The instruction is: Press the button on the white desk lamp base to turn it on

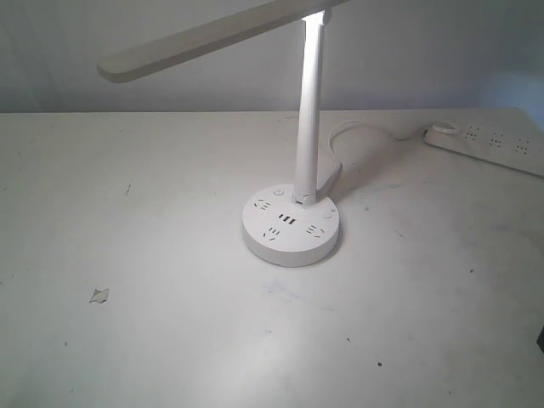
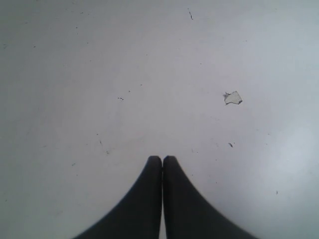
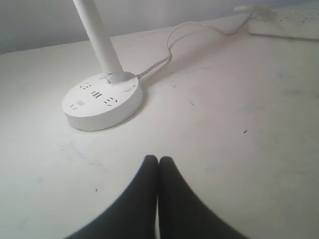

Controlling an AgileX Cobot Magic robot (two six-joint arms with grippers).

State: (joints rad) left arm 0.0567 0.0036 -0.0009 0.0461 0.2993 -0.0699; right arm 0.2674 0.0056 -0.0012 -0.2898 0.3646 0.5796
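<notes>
The white desk lamp base [image 1: 291, 229] is a round puck with socket holes and three dark USB slots, standing mid-table. Its slim pole [image 1: 308, 110] rises to a long flat bar head [image 1: 204, 38] that reaches left. The joint at the pole's top glows bright. In the right wrist view the base [image 3: 102, 103] lies some way ahead of my right gripper [image 3: 158, 159], which is shut and holds nothing. My left gripper [image 2: 162, 159] is shut too, over bare table, with no lamp in its view. Neither gripper shows in the exterior view.
A long white power strip [image 1: 491, 146] lies at the back right, and the lamp's cable [image 1: 357, 127] loops from it to the base. A small chip in the table surface [image 1: 99, 295] sits front left, seen as a chip [image 2: 233, 98] in the left wrist view.
</notes>
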